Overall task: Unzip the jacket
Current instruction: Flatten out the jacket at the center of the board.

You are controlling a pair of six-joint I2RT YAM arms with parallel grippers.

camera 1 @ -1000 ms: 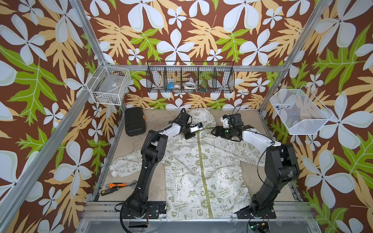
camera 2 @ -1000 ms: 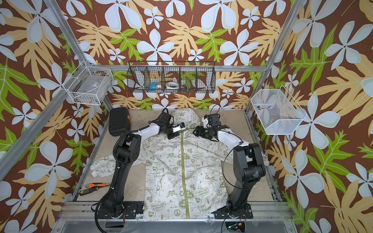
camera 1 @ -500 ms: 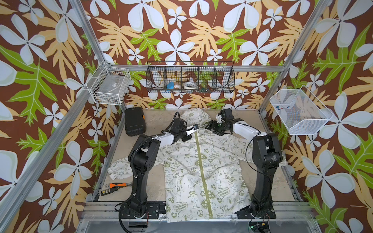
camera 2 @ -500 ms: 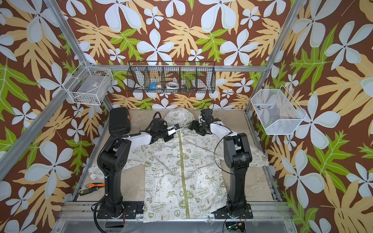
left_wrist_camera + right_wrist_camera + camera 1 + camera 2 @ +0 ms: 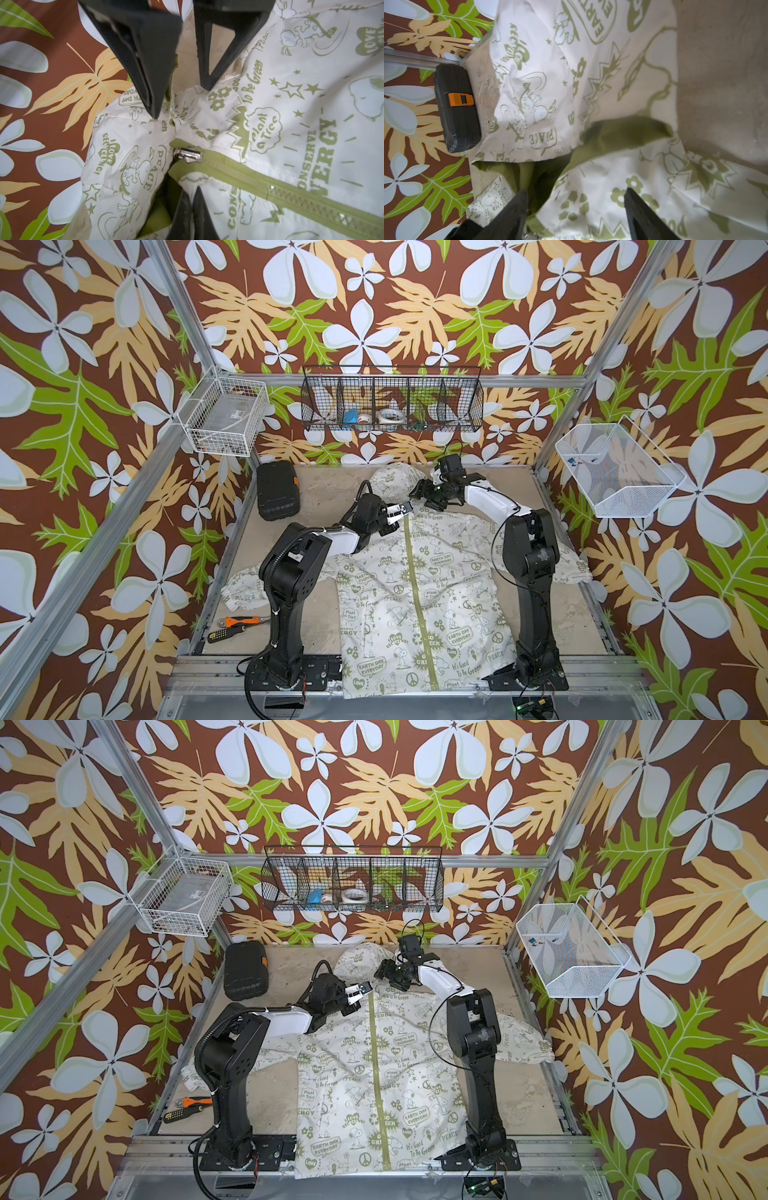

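Gritty beige tabletop (image 5: 324,489); crinkly printed jacket (image 5: 457,593) flat, olive zipper (image 5: 417,593) closed.

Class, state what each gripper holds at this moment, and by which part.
The left gripper is shut on the jacket, pinching the collar edge beside the zipper slider. The right gripper is open, holding nothing.

Black case (image 5: 277,490) and orange-handled tool (image 5: 243,620) lie on the table (image 5: 324,489).

Your jacket (image 5: 457,605) lies flat, front up, cream with green prints, its olive zipper (image 5: 417,601) closed to the collar. The silver slider (image 5: 188,155) sits just past your left gripper (image 5: 192,193), between it and the right gripper (image 5: 180,101).
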